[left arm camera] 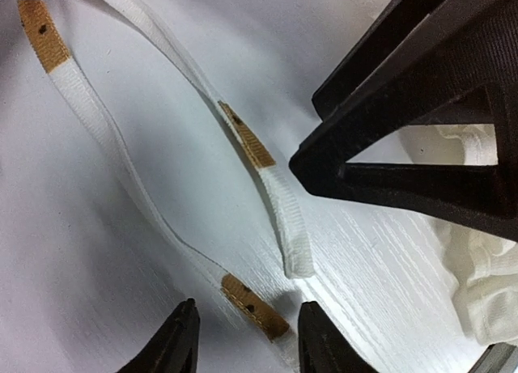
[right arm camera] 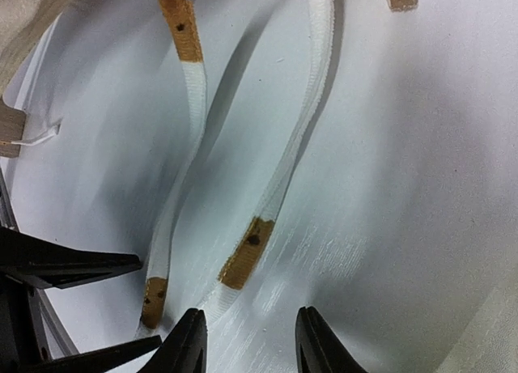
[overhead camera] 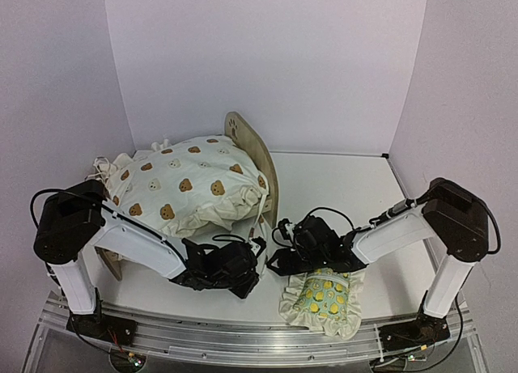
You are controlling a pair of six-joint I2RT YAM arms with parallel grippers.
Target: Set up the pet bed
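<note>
where it shows, pet bed is pale wood — paw-print cutout.

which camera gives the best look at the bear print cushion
Top external: it shows the whole bear-print cushion heaped on the pet bed, with the print clear. The two wrist views show white tie straps with brown ends lying on the table, but none of the print.

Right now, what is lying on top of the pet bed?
The cream bear-print cushion is heaped on the pet bed, covering its base. The headboard with its paw cutout is visible beside it.
</note>
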